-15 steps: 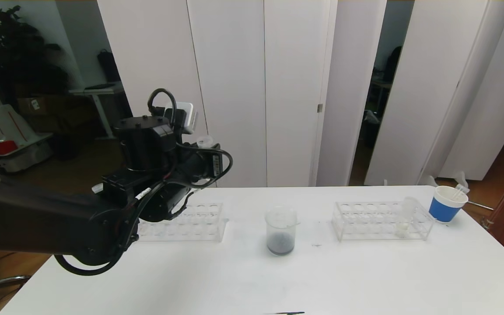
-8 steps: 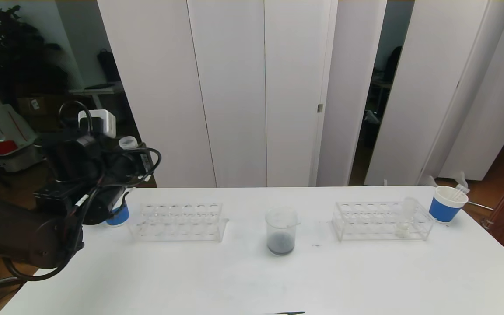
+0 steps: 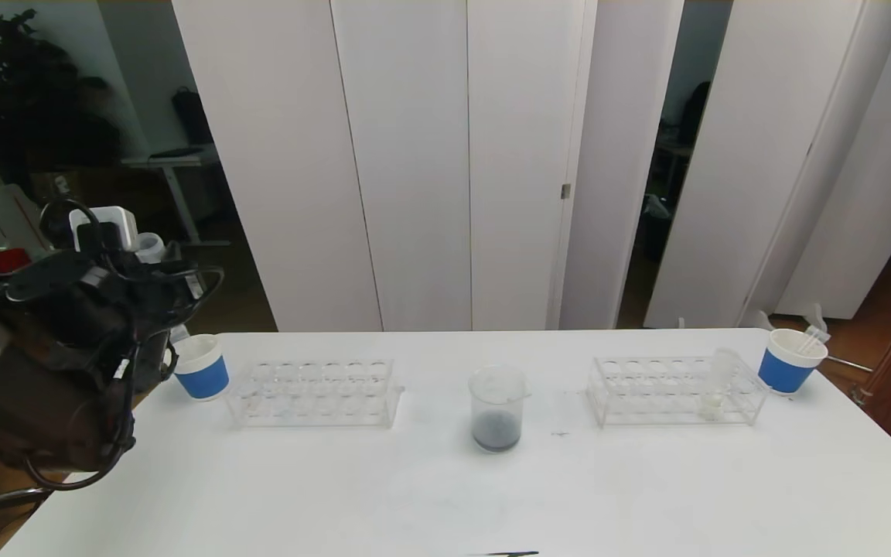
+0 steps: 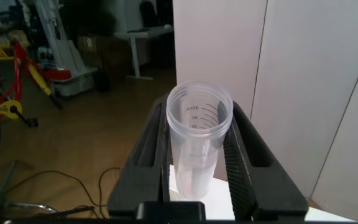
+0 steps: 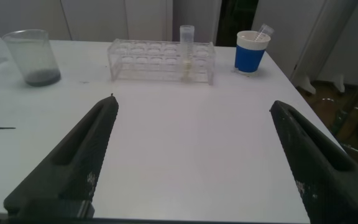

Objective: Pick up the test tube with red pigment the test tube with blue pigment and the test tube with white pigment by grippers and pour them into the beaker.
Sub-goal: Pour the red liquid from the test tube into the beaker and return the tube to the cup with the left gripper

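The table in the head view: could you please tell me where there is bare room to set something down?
The near half of the table, in front of the beaker and both racks, is bare. Smaller gaps flank the beaker, toward the left rack and the right rack. The far corners are crowded by the left cup and the right cup.

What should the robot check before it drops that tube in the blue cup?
1. Left tool shut on the clear plastic tube: ok.
2. Tube right over the blue-and-white paper cup: cannot tell.
3. Clear round beaker upright, dark pigment inside: ok.
4. Right tool open above the white table: ok.
5. Clear tube with white pigment standing in the clear plastic rack: ok.
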{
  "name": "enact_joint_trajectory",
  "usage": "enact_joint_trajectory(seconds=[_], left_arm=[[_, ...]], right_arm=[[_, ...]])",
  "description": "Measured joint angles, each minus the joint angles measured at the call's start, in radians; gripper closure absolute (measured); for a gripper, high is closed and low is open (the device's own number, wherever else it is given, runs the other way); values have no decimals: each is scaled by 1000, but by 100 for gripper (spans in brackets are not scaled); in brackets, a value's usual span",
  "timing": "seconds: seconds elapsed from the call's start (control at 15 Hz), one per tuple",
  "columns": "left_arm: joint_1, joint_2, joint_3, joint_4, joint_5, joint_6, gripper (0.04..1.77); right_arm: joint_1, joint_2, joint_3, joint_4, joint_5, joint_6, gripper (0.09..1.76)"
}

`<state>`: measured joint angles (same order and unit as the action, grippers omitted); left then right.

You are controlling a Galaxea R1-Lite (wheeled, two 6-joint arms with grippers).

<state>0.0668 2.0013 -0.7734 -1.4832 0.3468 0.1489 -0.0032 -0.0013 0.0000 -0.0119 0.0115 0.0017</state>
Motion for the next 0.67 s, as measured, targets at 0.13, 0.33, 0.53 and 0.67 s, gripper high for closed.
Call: enact_joint_trajectory(seconds=[0.13, 0.33, 0.53, 0.67], left_arm=[[20, 71, 14, -67, -2, 75, 122], [25, 152, 19, -77, -24, 94, 122], [32, 208, -11, -78, -62, 96, 122], [46, 243, -29, -78, -68, 95, 122]], right_arm=[[0, 0, 0, 0, 0, 0, 10], [0, 0, 0, 0, 0, 0, 10], [0, 0, 0, 0, 0, 0, 10], [0, 0, 0, 0, 0, 0, 10]])
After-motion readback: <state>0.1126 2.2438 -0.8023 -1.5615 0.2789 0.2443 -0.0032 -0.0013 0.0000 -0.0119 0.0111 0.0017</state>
